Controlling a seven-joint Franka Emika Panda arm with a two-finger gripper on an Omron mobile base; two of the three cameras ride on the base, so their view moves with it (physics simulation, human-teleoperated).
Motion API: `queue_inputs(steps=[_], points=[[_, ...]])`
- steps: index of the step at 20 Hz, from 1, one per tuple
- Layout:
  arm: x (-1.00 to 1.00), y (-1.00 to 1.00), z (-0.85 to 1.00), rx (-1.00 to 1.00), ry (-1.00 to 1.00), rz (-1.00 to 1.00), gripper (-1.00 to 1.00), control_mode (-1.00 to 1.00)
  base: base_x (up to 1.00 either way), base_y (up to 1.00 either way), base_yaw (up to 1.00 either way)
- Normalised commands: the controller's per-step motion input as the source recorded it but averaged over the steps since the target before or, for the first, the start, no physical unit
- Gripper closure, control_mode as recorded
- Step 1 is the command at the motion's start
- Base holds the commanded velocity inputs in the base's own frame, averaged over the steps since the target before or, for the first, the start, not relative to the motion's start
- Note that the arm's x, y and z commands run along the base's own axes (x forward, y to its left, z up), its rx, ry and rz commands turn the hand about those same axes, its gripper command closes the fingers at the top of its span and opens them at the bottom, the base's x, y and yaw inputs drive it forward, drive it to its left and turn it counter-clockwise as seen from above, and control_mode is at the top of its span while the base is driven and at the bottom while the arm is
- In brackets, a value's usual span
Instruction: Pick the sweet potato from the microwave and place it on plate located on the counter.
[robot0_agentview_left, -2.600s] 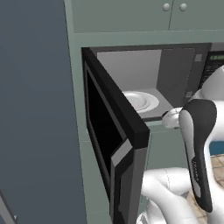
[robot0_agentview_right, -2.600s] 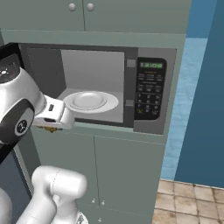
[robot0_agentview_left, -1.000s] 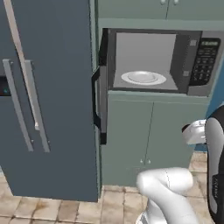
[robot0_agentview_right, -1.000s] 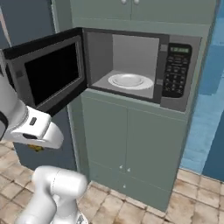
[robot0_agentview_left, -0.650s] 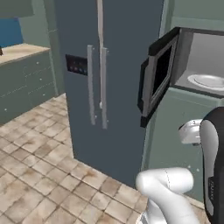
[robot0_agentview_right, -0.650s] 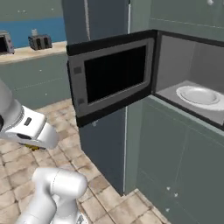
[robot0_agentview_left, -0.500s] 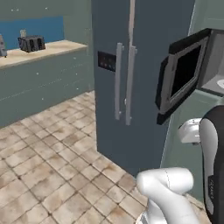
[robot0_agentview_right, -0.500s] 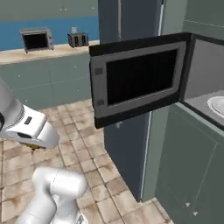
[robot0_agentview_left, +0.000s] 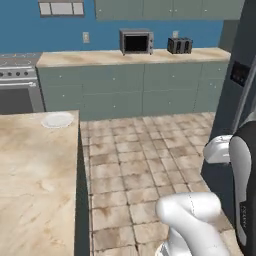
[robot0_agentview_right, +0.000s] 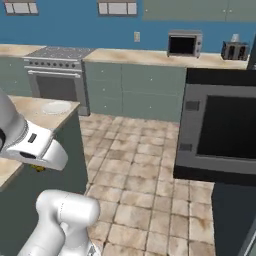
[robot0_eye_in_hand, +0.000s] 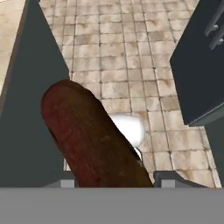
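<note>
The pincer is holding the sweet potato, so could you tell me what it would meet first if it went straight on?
Probably the tiled floor beside the counter's grey-green side; depth is unclear past the sweet potato.

Island counter (robot0_agentview_left: 35, 180): beige marbled stone top, grey-green base; white round plate (robot0_agentview_left: 57, 120) lies flat near its far corner, same plate (robot0_agentview_right: 55, 107) seen from right base view. Far wall counter (robot0_agentview_left: 130, 56) carries small toaster oven (robot0_agentview_left: 136, 41) and toaster (robot0_agentview_left: 180, 45), standing apart. Tan tiled floor (robot0_agentview_left: 145, 160) between
</note>
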Motion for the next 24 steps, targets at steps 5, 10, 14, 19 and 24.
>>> queue_inputs(steps=[5,10,14,19,24], points=[[0.00,0.00,0.00,0.00,0.00,0.00,1.00,1.00,0.37,-0.04,0.78],[0.00,0.00,0.00,0.00,0.00,0.00,1.00,1.00,1.00,-0.16,0.18],[0.00,0.00,0.00,0.00,0.00,0.00,1.00,1.00,1.00,-0.19,0.06],[0.00,0.00,0.00,0.00,0.00,0.00,1.00,1.00,1.00,-0.12,0.09],[0.00,0.00,0.00,0.00,0.00,0.00,1.00,1.00,1.00,-0.36,0.20]])
